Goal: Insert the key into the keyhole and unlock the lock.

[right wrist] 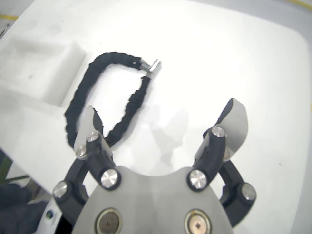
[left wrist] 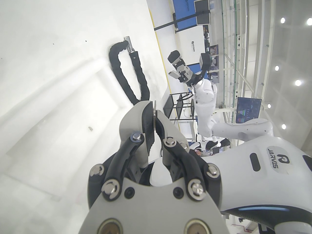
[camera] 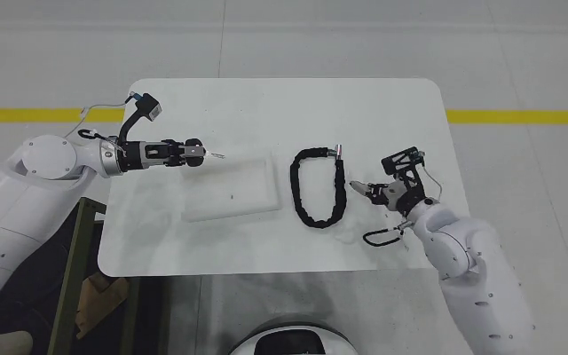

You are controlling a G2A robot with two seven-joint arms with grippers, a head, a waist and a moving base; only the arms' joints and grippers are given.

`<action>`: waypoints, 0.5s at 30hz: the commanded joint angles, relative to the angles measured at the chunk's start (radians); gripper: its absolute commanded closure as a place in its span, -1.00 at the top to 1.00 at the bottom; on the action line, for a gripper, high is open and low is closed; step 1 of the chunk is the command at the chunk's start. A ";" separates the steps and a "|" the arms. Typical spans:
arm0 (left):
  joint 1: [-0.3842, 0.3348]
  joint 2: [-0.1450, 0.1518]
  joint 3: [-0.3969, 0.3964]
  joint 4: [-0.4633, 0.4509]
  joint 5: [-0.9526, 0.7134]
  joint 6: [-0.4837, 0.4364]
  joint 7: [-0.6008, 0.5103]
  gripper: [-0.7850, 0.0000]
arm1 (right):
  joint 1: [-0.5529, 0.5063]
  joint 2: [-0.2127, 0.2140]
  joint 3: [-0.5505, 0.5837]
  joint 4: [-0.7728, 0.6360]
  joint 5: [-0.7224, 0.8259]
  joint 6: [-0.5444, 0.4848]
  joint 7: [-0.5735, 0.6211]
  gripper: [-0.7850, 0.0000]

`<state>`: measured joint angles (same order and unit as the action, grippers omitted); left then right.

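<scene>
The left gripper point(left wrist: 154, 116) is clamped on the key point(left wrist: 154, 105), which shows edge-on in the left wrist view as a thin metal blade pinched between the two dark pads, its tip sticking out just past them. From above, this gripper point(camera: 201, 153) hangs over the left part of the table point(camera: 266, 106), by the far edge of a shallow white tray point(camera: 275, 186), and the key point(camera: 216, 156) shows as a small pale sliver pointing to the right, toward the lock point(camera: 295, 186). The lock is well apart from the key and lies flat on the table just right of the tray: a chain in a wrinkled black fabric sleeve, bent into a long closed loop point(right wrist: 80, 91) whose two ends meet at a short silver metal body point(right wrist: 152, 68) at the far end of the loop. The keyhole itself is too small to make out. The right gripper point(right wrist: 162, 105) is spread wide with nothing between its fingers; in the top view it point(camera: 362, 189) sits near the right side of the loop, apart from it.
</scene>
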<state>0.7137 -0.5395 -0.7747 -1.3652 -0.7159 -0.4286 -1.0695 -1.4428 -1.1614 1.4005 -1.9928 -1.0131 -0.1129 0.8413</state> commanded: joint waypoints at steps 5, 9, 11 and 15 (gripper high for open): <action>0.000 0.000 0.000 0.000 0.000 0.000 0.000 -1.00 | 0.358 -0.039 -0.199 0.168 0.086 0.223 0.559 1.00; 0.000 0.000 0.000 0.000 0.000 0.000 0.000 -1.00 | 0.532 -0.066 -0.261 0.321 0.103 0.341 0.647 1.00; 0.000 0.000 0.000 0.000 0.000 0.000 0.000 -1.00 | 0.583 -0.082 -0.304 0.389 0.114 0.359 0.659 1.00; 0.000 0.000 0.000 0.000 0.000 0.000 0.000 -1.00 | 0.652 -0.112 -0.366 0.514 0.106 0.380 0.600 1.00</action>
<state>0.7137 -0.5395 -0.7747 -1.3652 -0.7159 -0.4285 -1.0694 -0.8031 -1.2660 1.0509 -1.5122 -0.9040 0.2661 1.4601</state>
